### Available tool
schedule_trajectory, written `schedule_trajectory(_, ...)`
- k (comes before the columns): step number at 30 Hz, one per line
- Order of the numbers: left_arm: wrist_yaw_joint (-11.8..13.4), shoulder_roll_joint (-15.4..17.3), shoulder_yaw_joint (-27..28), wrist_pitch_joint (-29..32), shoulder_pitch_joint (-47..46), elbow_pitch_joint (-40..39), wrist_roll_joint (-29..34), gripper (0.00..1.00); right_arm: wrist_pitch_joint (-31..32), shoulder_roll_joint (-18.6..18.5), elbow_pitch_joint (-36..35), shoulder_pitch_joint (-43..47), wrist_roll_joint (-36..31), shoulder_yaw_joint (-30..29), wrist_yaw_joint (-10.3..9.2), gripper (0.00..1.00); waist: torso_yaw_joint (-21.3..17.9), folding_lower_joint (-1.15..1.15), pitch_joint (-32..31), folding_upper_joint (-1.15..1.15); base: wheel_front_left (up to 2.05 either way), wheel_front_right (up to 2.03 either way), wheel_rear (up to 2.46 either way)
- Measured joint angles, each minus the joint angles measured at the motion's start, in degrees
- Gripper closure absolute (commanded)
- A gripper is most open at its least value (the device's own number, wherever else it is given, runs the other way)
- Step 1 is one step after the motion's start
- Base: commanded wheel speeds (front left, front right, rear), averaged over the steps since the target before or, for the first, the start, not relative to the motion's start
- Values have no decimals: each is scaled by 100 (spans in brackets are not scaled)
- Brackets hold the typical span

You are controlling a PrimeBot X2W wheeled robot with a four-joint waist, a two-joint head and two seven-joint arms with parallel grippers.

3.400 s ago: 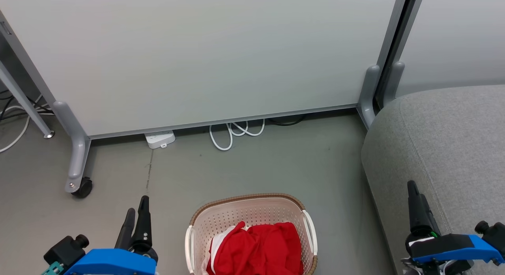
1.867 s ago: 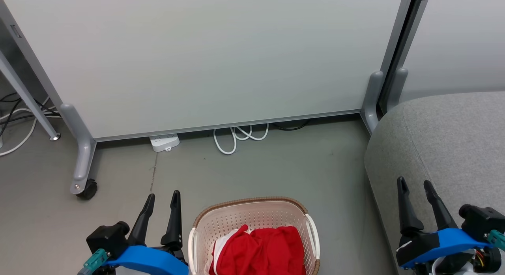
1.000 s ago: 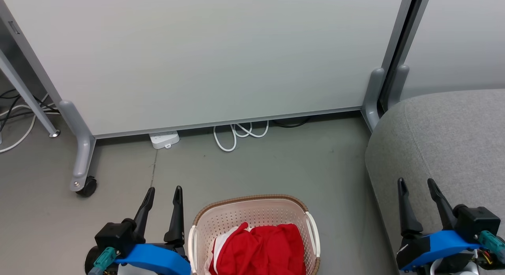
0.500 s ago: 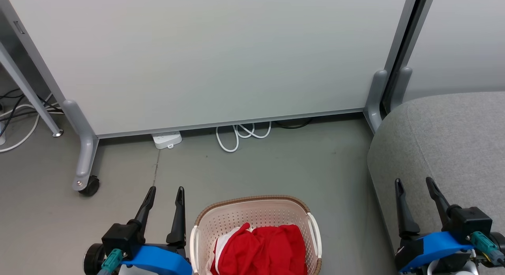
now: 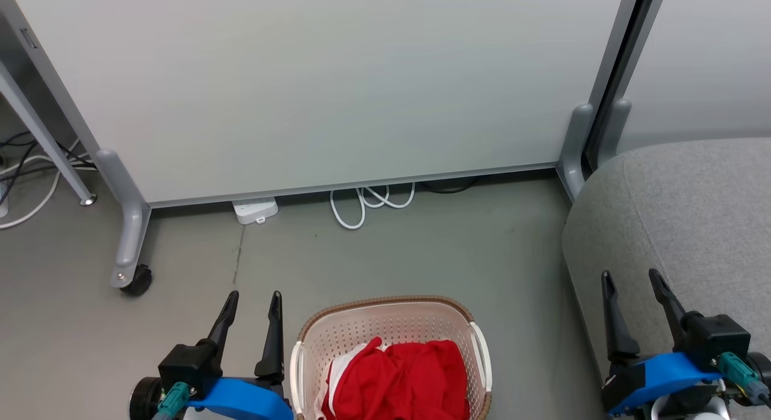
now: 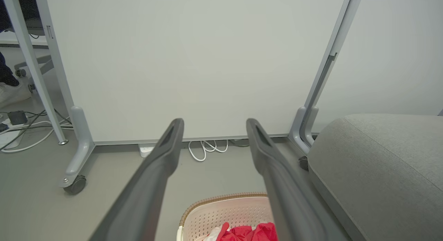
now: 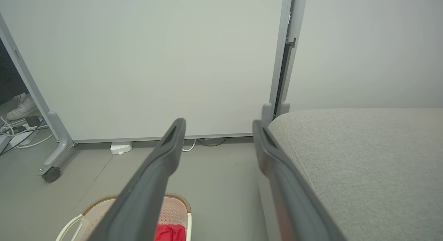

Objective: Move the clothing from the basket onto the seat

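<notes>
Head view: red clothes point(image 5: 400, 381) bunched inside basket point(image 5: 385, 301) on floor point(image 5: 421, 251), btm ctr. L gripper point(image 5: 255, 296) just beside basket's left side, spread wide, holding nothing. R gripper point(image 5: 629, 274) over edge of grey seat point(image 5: 692, 215), also spread, empty.
L wrist view: basket w/ clothes low ctr, seat at right.
R wrist view: seat at right, basket lower left.

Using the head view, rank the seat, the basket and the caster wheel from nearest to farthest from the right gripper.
1. seat, at the right, close beside the right gripper.
2. basket, bottom centre, off to the gripper's left.
3. caster wheel, far left of the view.
</notes>
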Motion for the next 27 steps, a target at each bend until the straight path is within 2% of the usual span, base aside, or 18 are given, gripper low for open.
schedule_trajectory(6,-52,49,-113,140,-267,350,26,0,59,-2,-238,-311,-26,169,0,0,-74,0,343,0,0,0,0)
schedule_trajectory(14,-194,98,-176,341,-1236,1226,8,0,75,-4,-710,-1169,-42,534,0,0,-306,1,1347,0,0,0,0)
schedule_trajectory(20,-255,245,-243,509,-2055,2035,107,0,-57,-7,-825,-1688,138,767,0,0,-611,2,2241,0,0,0,0)
schedule_trajectory(27,-199,500,-197,777,-2856,2815,148,0,-383,-11,-767,-2006,523,955,0,0,-1086,2,3226,0,0,0,0)
